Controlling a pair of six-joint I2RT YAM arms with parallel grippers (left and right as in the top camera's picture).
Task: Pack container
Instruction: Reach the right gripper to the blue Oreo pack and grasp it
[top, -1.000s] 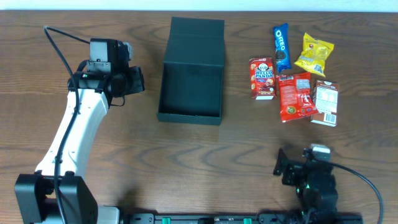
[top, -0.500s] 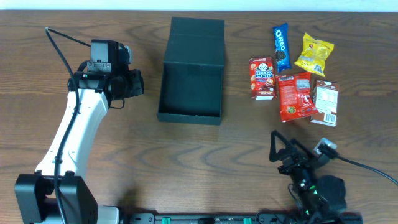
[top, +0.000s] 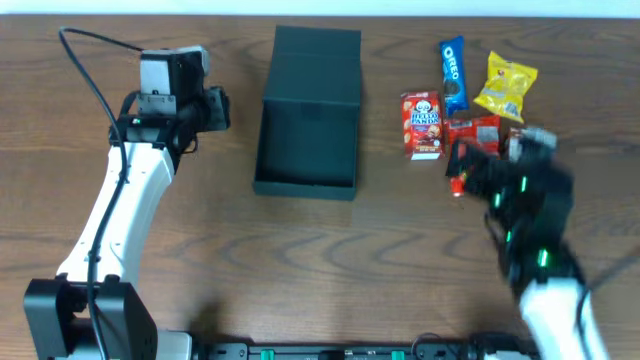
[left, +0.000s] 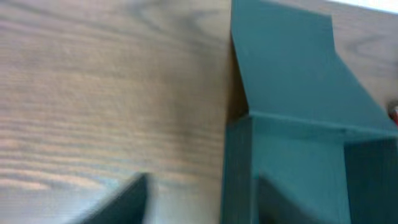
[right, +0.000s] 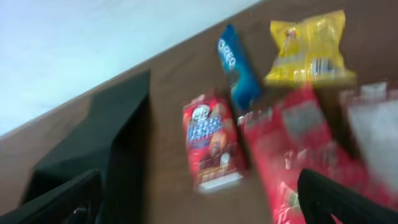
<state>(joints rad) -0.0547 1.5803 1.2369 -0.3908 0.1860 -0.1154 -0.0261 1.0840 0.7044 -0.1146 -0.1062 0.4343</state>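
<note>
The black container (top: 305, 150) stands open mid-table, its flap lid (top: 317, 60) folded back. My left gripper (top: 215, 110) hovers to its left, open and empty. In the left wrist view the container's left wall (left: 239, 168) shows between the spread fingertips (left: 127, 199). My right gripper (top: 475, 165) is blurred over the snacks, open and empty. The right wrist view shows the Hello Panda box (right: 211, 146) ahead between wide fingers (right: 342, 199), with the container (right: 106, 137) to the left.
Snacks lie right of the container: an Oreo pack (top: 452, 72), a yellow packet (top: 506, 85), the Hello Panda box (top: 422, 125), a red packet (top: 480, 130) and a white packet (top: 522, 140), the last two partly under my right arm.
My right arm has swung from the table's front edge up over the snacks. My left gripper has shifted slightly toward the far edge and opened.
</note>
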